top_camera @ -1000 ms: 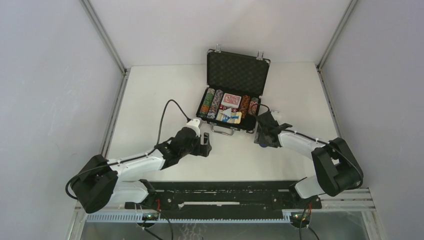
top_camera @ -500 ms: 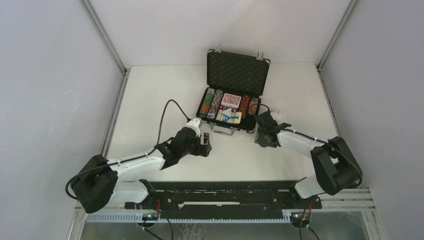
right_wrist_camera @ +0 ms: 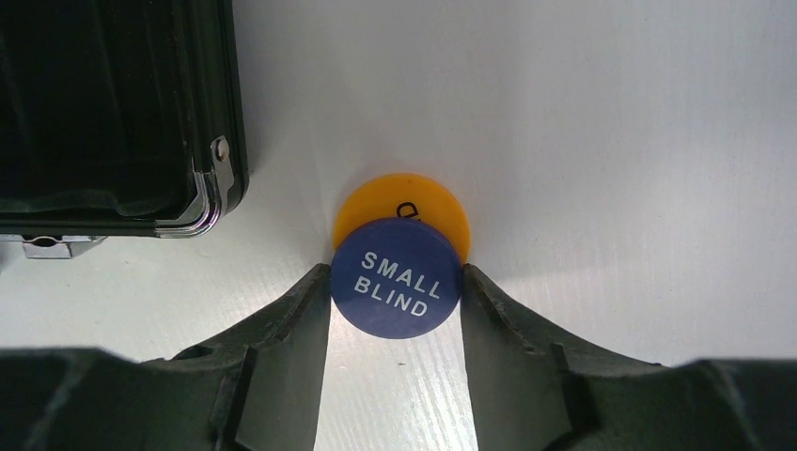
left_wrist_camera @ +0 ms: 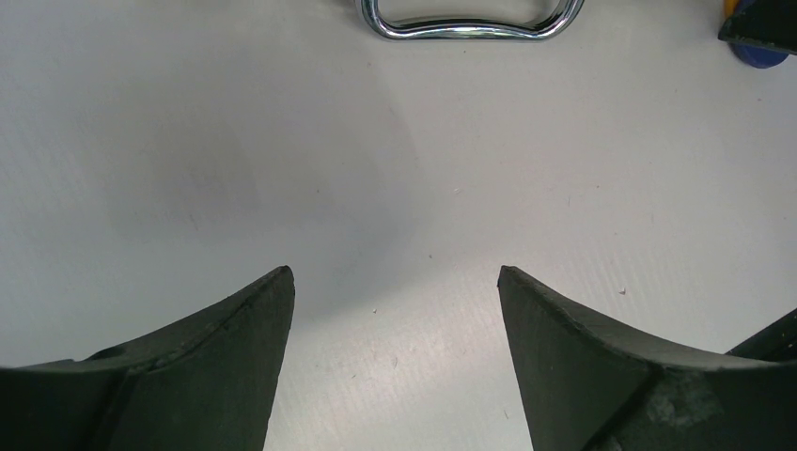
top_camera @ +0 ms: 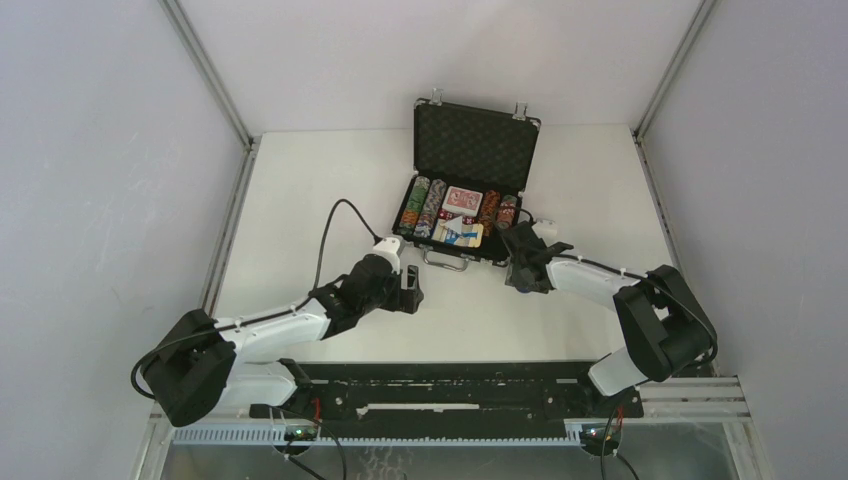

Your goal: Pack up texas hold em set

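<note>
One button [right_wrist_camera: 396, 289] clamped; right gripper [right_wrist_camera: 395, 278] low beside briefcase [right_wrist_camera: 226, 113].

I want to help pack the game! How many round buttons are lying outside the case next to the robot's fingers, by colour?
Blue button: 1
Orange button: 1
Total: 2
</note>
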Motion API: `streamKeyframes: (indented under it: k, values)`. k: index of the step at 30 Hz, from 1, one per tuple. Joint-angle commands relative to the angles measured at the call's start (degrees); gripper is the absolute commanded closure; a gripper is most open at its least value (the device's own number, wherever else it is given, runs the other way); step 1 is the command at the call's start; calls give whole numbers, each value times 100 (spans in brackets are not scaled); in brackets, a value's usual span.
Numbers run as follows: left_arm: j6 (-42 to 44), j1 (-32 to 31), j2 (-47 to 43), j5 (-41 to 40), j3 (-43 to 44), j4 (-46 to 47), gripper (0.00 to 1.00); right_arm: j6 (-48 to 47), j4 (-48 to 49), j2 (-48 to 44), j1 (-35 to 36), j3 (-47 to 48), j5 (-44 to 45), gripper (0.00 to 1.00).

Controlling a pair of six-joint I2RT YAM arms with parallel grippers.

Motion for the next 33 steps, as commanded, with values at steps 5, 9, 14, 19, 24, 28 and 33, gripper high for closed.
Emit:
streamKeyframes:
  k: [5, 9, 14, 19, 24, 28, 33]
  values:
    - [-86, -14, -11, 57, 361, 174, 16, 120, -346, -46, 131, 24, 126, 47]
    - [-91, -14, 36, 73, 379, 178, 16, 123, -467, -463, 189, 24, 145, 47]
    - [-90, -14, 73, 84, 388, 183, 16, 29, -572, -922, 208, 86, 113, 47]
    - [-79, -14, 107, 60, 399, 183, 16, -189, -558, -975, 200, 405, 11, 47]
    - [-56, -14, 102, 2, 400, 162, 16, -491, -577, -524, 168, 1219, -64, 47]
    - [-28, -15, 91, -71, 397, 147, 16, -748, -519, 60, 134, 2044, -263, 47]
    - [-11, -14, 104, -93, 406, 147, 16, -1062, -477, 1161, 112, 3275, -394, 46]
